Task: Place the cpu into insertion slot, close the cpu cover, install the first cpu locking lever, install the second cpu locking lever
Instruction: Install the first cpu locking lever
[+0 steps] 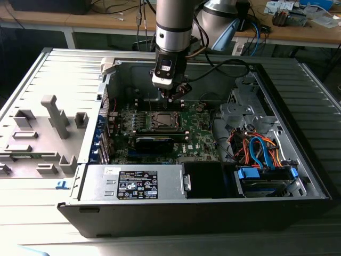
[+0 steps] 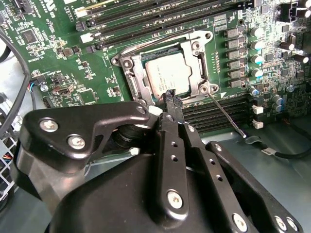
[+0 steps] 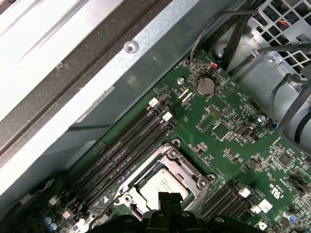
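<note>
While the arm reaches down into the open computer case [image 1: 298, 176] lying on the grey table [image 1: 32, 218], the tool [image 2: 171, 99] hangs just over the green circuit board [image 3: 228, 145], at the edge of the insertion slot [image 1: 161, 121]. In both wrist views its two black fingertips [image 3: 164, 200] are pressed together, with nothing visible between them. They point at the slot's near rim, close beside the chip; whether they touch the metal cannot be told.

The cpu [image 2: 167, 73] sits flat inside the slot, its silvery top facing up. The cpu cover [image 2: 137, 78] lies down around it, so the chip shows through the cover's square window. From one corner of the slot a thin locking lever [image 2: 226, 115] sticks out at a slant across the long black memory slots [image 2: 214, 112], its bent end well clear of the frame.

In the exterior view, the black-labelled power supply box [image 1: 136, 184] lies at the case's near side, well apart from the tool.
</note>
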You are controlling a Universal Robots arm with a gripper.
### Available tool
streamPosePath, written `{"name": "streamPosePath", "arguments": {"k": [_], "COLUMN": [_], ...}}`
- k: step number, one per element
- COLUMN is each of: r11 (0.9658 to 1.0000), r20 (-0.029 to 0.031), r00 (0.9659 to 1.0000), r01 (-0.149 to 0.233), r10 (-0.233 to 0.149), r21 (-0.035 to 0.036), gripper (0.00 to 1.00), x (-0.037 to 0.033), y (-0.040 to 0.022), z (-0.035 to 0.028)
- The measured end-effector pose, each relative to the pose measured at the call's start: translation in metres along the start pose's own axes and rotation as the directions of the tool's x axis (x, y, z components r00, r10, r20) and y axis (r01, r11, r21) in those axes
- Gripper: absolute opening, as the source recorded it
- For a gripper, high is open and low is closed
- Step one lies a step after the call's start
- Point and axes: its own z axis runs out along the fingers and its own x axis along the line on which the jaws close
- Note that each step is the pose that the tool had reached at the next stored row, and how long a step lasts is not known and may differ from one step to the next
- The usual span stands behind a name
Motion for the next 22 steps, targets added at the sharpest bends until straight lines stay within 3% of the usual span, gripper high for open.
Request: {"name": "streamPosePath", "arguments": {"k": [22], "r11": [1.0000], "r20": [0.0001], "r00": [1.0000], "r01": [0.010], "r10": [-0.010], "r21": [-0.0001], "gripper": [0.11], "x": [0.0000], "y": [0.0000], "z": [0.0000]}}
